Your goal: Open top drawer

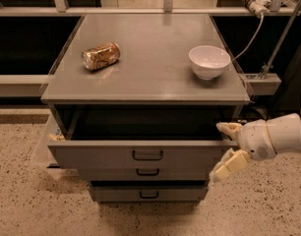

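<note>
A grey metal cabinet [140, 90] with three drawers stands on a speckled floor [32, 205], seen from above and in front.

On the left of the cabinet's flat top a dented drink can [101, 56] lies on its side. It takes no part in the job and sits well back from the front edge.

Below the top, across the middle of the view, the top drawer [101, 156] stands pulled out toward the camera. Its dark inside is open to view, and its front hangs forward over the two fronts beneath. Its small black loop handle [147, 155] is at the centre of the front, with nothing on it. The middle drawer [111, 172] sits further back and looks closed, and the bottom drawer [116, 193] looks slightly open. Judged from this, the opening is largely or wholly done.

On the right of the top a white bowl [209, 61] sits upright, near the right edge.

Further right, the robot's gripper [228, 147] reaches in from the right side, level with the right end of the top drawer's front. Its two pale fingers [229, 165] are spread wide, one near the front's upper edge and one by its lower corner, and they hold nothing. Whether they touch the metal cannot be told. The spread suggests a release rather than a grasp, since the handle lies well to its left.

A cable [249, 36] runs down behind the cabinet at upper right.
</note>
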Motion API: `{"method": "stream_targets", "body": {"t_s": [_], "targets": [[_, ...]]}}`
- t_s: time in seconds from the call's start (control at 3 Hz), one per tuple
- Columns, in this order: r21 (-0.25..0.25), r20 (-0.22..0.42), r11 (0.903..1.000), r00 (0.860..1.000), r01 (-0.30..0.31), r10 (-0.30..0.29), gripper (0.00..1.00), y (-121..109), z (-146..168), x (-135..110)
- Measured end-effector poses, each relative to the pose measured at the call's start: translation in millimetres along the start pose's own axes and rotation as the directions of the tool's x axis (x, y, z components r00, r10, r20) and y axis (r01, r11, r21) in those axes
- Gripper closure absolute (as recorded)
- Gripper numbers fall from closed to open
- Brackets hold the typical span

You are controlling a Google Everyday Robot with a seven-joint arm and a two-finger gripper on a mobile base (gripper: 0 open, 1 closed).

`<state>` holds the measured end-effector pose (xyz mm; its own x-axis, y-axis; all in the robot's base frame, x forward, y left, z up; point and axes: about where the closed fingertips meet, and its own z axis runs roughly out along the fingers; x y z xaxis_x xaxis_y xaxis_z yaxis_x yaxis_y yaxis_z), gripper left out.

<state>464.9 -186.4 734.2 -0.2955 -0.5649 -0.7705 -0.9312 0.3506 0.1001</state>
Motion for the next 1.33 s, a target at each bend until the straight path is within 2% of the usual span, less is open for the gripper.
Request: {"method": "stream_targets", "body": {"t_s": [0.33, 0.67, 1.0, 1.33], "targets": [[-0.025, -0.006, 0.9982, 0.998, -0.055, 0.055, 0.0, -21.7, 12.8, 15.1], [-0.073, -0.01, 0.9933, 0.996, -0.09, 0.09, 0.0, -40.9, 31.8, 29.1], [-0.095, -0.013, 0.9896, 0.994, -0.108, 0.107, 0.0, -46.5, 36.6, 32.6], [-0.095, -0.013, 0.9896, 0.994, -0.108, 0.107, 0.0, -46.2, 34.7, 30.2]]}}
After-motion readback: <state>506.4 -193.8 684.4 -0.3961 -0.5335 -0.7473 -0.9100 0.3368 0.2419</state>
